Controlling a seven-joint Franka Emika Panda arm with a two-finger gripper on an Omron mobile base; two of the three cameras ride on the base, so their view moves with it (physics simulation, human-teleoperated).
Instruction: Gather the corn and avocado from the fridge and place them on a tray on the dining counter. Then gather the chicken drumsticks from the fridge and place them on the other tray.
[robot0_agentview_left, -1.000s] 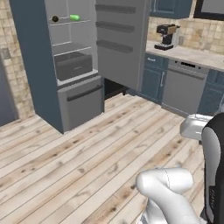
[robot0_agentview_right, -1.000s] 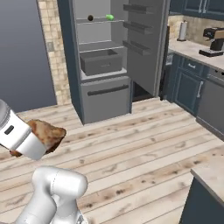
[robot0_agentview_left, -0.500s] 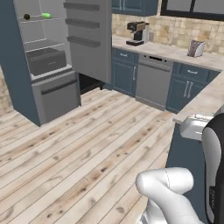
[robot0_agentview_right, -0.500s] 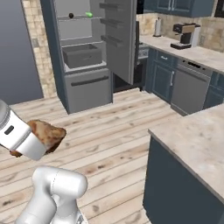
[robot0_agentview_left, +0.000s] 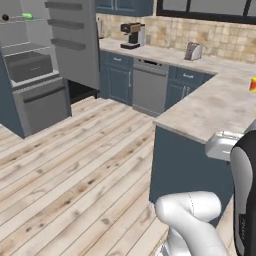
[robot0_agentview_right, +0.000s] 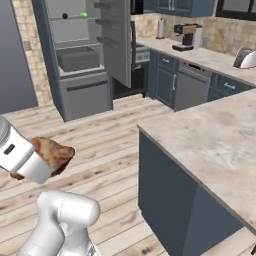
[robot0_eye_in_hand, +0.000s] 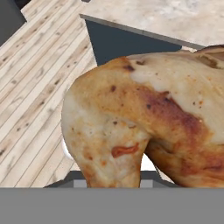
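As the gripper (robot0_agentview_right: 47, 159) is closed on the chicken drumstick (robot0_eye_in_hand: 144, 127), the brown roasted meat hangs in the air above the wooden floor (robot0_agentview_left: 75, 170), at the end of the white arm in the right base view, low on the left side. In the hand view the drumstick is very close to the camera, w/ golden skin and darker red-brown spots; the finger tips are hidden behind it, so how they stand on the meat I cannot tell exactly. Behind the meat, the dark blue side of the dining counter (robot0_agentview_right: 210, 135) and its beige stone top are visible, near but not touching. The fridge (robot0_agentview_right: 82, 60) stands well apart at the back, door open, w/ a small green item (robot0_agentview_right: 84, 15) and a dark round item (robot0_agentview_right: 65, 16) on an upper shelf; too small to say what they are. Along the back wall there is a coffee machine (robot0_agentview_left: 131, 36) and a toaster (robot0_agentview_left: 193, 51) on the kitchen counter.
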